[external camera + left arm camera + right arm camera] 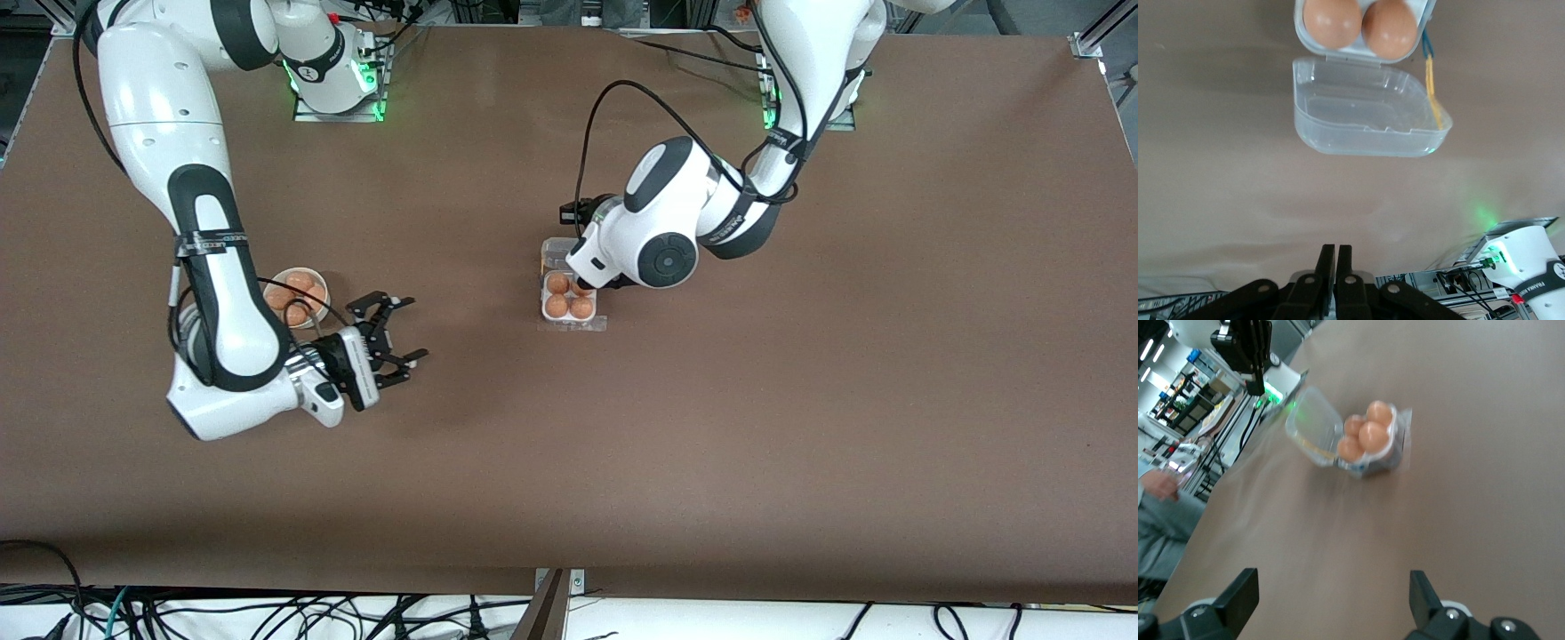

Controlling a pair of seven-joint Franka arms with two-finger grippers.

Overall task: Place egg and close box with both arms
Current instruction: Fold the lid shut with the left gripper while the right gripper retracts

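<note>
The box (544,313) lies at mid-table with its clear lid (557,252) hinged open toward the robots' bases. An orange-brown egg (557,305) fills each of its four cells. The right wrist view shows the box (1399,457) with all of its eggs. The left wrist view shows the lid (1368,113) and two eggs (1331,20). My left gripper (1336,249) is shut and empty, above the box by the open lid; it also shows in the right wrist view (1250,357). My right gripper (411,329) is open and empty over bare table, between the bowl and the box.
A round white bowl (307,270) with spare eggs stands toward the right arm's end, partly under the right forearm. A yellow and blue strap (1431,80) hangs at the box's side. Brown tabletop lies all around.
</note>
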